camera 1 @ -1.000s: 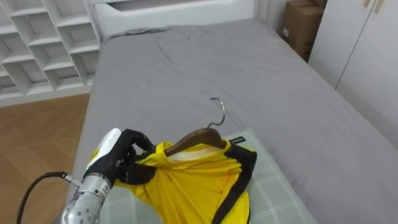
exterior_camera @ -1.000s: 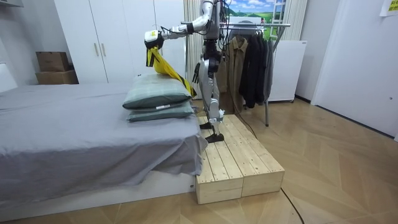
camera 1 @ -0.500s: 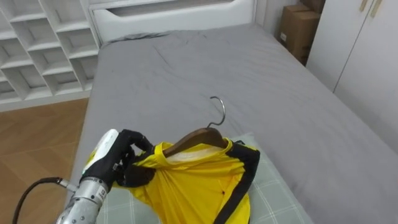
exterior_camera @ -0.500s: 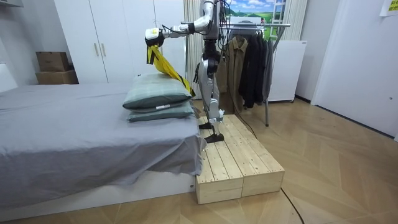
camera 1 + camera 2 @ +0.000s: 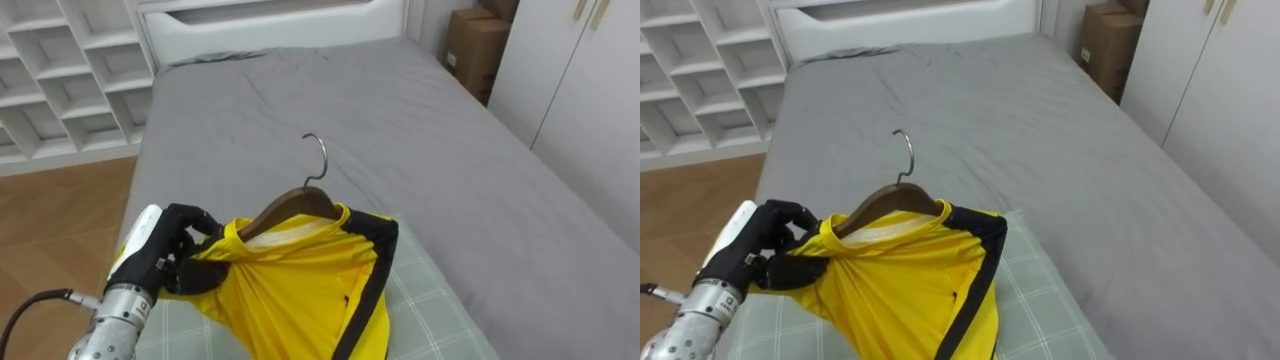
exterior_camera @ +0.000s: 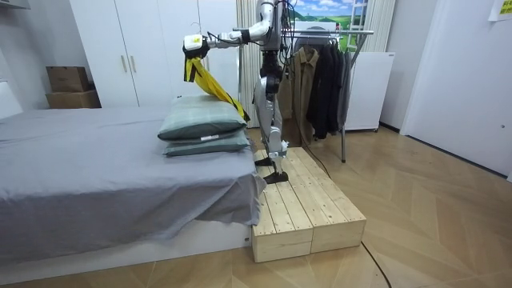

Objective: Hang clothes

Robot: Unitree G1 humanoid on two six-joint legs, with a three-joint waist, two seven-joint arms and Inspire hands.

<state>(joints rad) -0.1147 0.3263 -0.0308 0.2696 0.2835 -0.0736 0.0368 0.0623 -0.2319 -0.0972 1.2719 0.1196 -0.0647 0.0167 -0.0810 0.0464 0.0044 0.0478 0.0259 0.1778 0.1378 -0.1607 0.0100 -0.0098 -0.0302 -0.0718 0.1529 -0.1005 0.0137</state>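
Above the green pillow (image 5: 430, 300) on the bed (image 5: 400, 120), the left hand (image 5: 165, 262) clenches the shoulder of a light, limp yellow shirt (image 5: 300, 290) on a stiff wooden hanger (image 5: 285, 205), whose hook (image 5: 318, 155) looks the surest hold.

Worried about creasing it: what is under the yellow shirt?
A green checked pillow lies under the yellow shirt, on the grey bed. The shirt, held by the left hand, hides the pillow's middle.

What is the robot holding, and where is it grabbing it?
Its left hand grips the yellow shirt at one shoulder, over the wooden hanger's end.
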